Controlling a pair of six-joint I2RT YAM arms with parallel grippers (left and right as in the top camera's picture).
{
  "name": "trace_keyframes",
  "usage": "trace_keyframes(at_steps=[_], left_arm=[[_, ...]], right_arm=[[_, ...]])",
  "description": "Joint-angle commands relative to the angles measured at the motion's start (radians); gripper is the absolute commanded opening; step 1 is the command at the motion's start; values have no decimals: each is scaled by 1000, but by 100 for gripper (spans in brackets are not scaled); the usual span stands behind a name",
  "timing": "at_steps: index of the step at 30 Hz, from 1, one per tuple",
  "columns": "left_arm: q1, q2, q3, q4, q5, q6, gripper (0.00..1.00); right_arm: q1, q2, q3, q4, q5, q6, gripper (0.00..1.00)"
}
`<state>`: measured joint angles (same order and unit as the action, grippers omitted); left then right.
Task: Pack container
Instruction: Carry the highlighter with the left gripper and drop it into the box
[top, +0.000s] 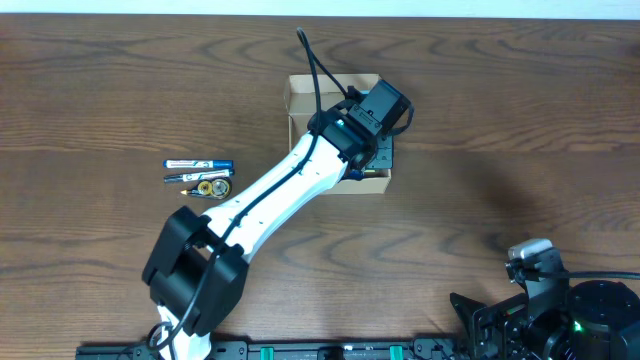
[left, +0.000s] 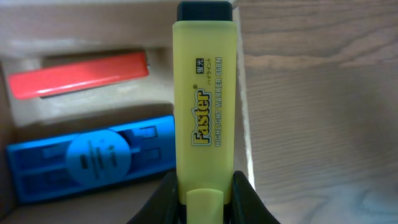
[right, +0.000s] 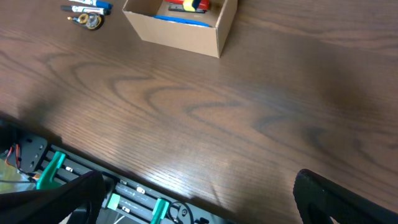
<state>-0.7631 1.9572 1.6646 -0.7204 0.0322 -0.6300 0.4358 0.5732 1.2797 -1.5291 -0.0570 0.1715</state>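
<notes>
Container (top: 297, 90) on bench (top: 500, 120), top open. Left pincer (left: 205, 190), over container, grips yellow highlighter (left: 205, 93) lengthwise, probably to lay it beside blue item (left: 93, 158) and red item (left: 81, 73) inside. Right pincer (right: 199, 199) wide, empty, well apart from container.

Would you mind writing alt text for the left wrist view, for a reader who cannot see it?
The left gripper holds a yellow highlighter with a black cap, pointing away from the camera above an open cardboard box. Inside the box lie a flat red item and a blue plastic item; brown wooden table shows beside the box.
</notes>
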Motion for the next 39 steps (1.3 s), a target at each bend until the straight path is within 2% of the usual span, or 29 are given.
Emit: trace_keyframes(at_steps=[1,5,17,18,19,20,22,31,36,39], left_arm=[[-2,35,-3,22,50,-44,6],[-2,63,-3,48,98,-47,6],[-3,72,-3,52,99,-50,6],[-3,72,-3,52,100,-52,11],[-3,72,-3,52,100,-51,27],[-3,72,-3,52,100,-51,35],[-3,72,-3,52,100,-51,41],[-3,52,4,57,138,-42,40],[-3,-51,9,53,129,51,36],[-3,-154,9,19,53,106,37]], right_arm=[[-3,-1,2,-1,-7,-8,99],[-3,-1,2,-1,-7,-9,99],[-3,-1,2,-1,-7,-8,99],[-3,-1,2,-1,-7,-9,99],[-3,-1,2,-1,-7,-8,99],[-3,-1,2,-1,-7,-9,99],[-3,-1,2,-1,-7,-8,99],[-3,-1,2,-1,-7,-9,99],[-3,-1,2,-1,-7,-9,99],[-3,-1,2,-1,-7,-8,99]])
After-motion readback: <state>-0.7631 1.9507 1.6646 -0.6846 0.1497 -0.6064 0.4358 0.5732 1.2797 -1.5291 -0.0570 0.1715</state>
